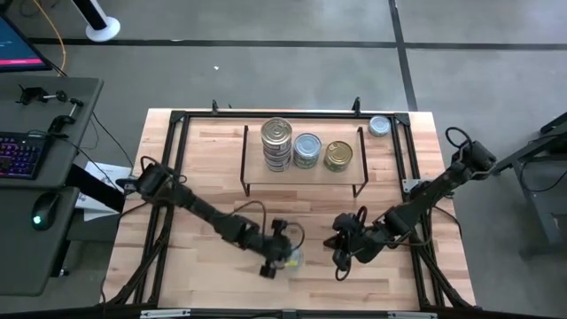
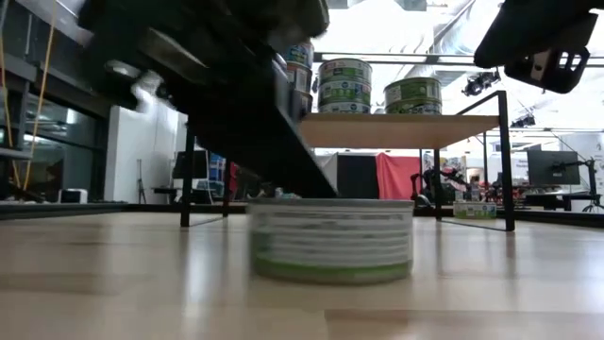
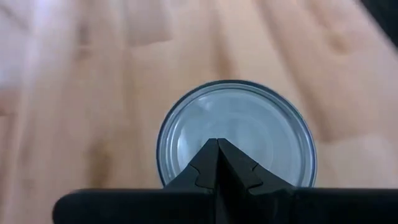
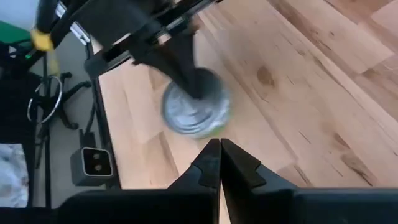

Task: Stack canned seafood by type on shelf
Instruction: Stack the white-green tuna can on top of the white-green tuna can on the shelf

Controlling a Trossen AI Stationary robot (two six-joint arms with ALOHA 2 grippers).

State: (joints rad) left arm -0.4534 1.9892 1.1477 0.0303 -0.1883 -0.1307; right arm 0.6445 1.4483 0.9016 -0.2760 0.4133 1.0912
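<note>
The canned seafood is split between the shelf point(image 1: 303, 180) and the tabletop point(image 1: 213, 177). One pale blue-silver tin point(image 3: 236, 134) with a white-and-green label stands on the tabletop near its front edge, well in front of the shelf; the label's print is too blurred to read. The left gripper point(image 3: 218, 163) hangs right over its lid, fingers pressed together — whether the tips touch the lid cannot be told. The left arm reaches in low from the tabletop's left side. On the shelf stand a tall stack of tins point(image 1: 276, 144), a shorter stack point(image 1: 307, 150) and a gold-lidded stack of two, side by side. Another tin point(image 1: 379, 126) sits at the tabletop's far right corner. The right gripper point(image 4: 220, 163) hovers just right of the front tin, fingers shut and empty — its arm bent in from the right edge.
</note>
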